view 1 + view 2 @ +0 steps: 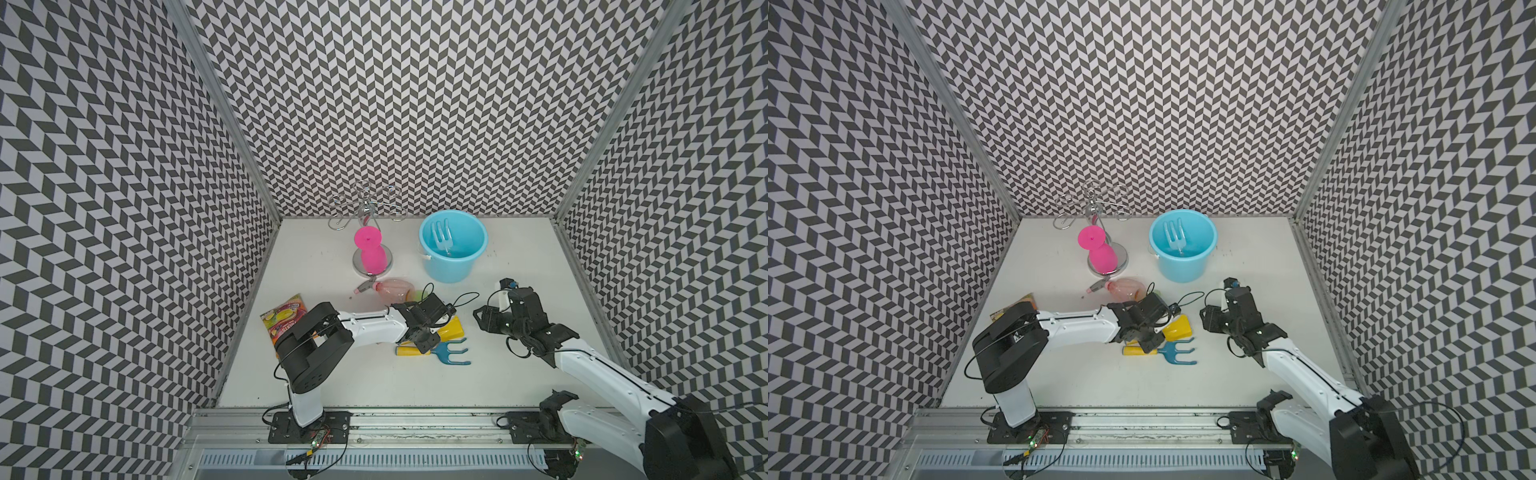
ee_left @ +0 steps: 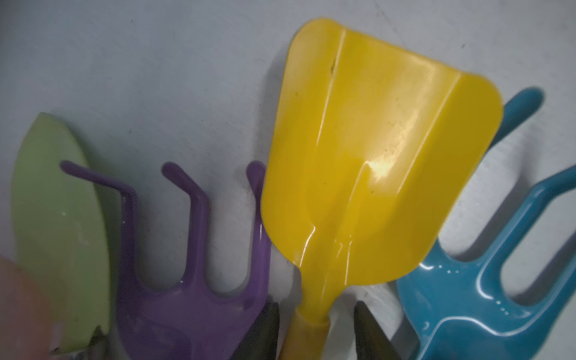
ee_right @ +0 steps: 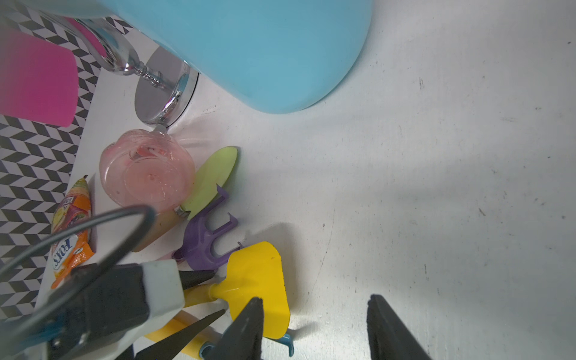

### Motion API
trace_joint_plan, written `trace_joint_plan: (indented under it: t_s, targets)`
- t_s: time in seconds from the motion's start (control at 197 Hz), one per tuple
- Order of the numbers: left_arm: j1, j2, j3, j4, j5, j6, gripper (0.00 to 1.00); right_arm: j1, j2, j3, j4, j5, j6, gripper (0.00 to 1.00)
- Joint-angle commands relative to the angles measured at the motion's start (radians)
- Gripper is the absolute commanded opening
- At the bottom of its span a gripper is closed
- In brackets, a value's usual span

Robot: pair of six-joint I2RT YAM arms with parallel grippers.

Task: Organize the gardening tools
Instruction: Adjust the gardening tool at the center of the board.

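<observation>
**Left gripper astride shovel neck, right gripper empty**

The yellow shovel (image 1: pixel 452 328) lies flat on the white tabletop (image 1: pixel 332 374), about mid-scene. Its long axis runs roughly left–right, with the blade to the right and slightly far and the handle leftward under the left arm's wrist. The blade is glossy moulded plastic, flared, with two raised ribs.

The left gripper (image 2: pixel 315 304) has its jaws partly open. One finger sits each side of the shovel's neck, with a gap showing on both sides, so it is not clamped.

The blue rake (image 1: pixel 451 353) lies just near of the shovel and about parallel to it, yellow handle left and three tines right. It is shiny teal plastic, and the shovel blade's edge overlaps one tine.

On the shovel's far side lie the purple fork (image 2: pixel 193 280) and the green trowel (image 2: pixel 59 233), heads pointing the same way as the shovel blade. The purple tines are bent at the tips. The trowel blade is pale, leaf-shaped and matte. Both are mostly hidden in the top views.

The spray bottle (image 1: pixel 392 289) lies on its side just far of these, grey nozzle left and base right. Its body is translucent pink.

The bucket (image 1: pixel 451 270) stands upright at far centre-right, smooth sky-blue plastic. It holds one item, the pale-blue fork (image 1: pixel 441 233), tines uppermost and handle end down.

The right gripper (image 3: pixel 314 307) is just right of the shovel, jaws wide apart, with only bare tabletop between them.
</observation>
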Motion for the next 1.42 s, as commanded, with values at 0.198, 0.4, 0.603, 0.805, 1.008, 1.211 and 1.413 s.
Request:
trace_joint_plan:
  t_s: [0.198,0.4,0.603,0.805,1.008,1.211,1.413]
  targets:
    - [-0.003,0.035,0.012,-0.011,0.008,0.009,0.28,-0.011,-0.021,-0.004,0.014,0.025,0.005,0.55]
    - [-0.003,0.011,0.019,-0.007,-0.008,0.008,0.22,-0.015,-0.016,-0.011,0.027,0.026,0.013,0.55]
    - [-0.001,-0.013,0.060,-0.015,-0.033,0.013,0.08,-0.017,-0.016,-0.007,0.033,0.026,0.018,0.55]
    - [0.006,-0.086,0.079,-0.005,-0.033,0.001,0.02,-0.021,-0.034,0.008,0.028,0.015,0.019,0.56]
    - [0.021,-0.157,0.066,0.023,-0.027,-0.035,0.00,-0.033,-0.072,0.041,0.046,-0.055,0.025,0.61]
    - [0.035,-0.229,0.074,0.070,-0.031,-0.087,0.00,-0.046,-0.105,0.100,0.082,-0.135,0.027,0.62]
    - [0.078,-0.297,0.120,0.146,-0.031,-0.133,0.00,-0.068,-0.139,0.144,0.088,-0.128,0.033,0.62]
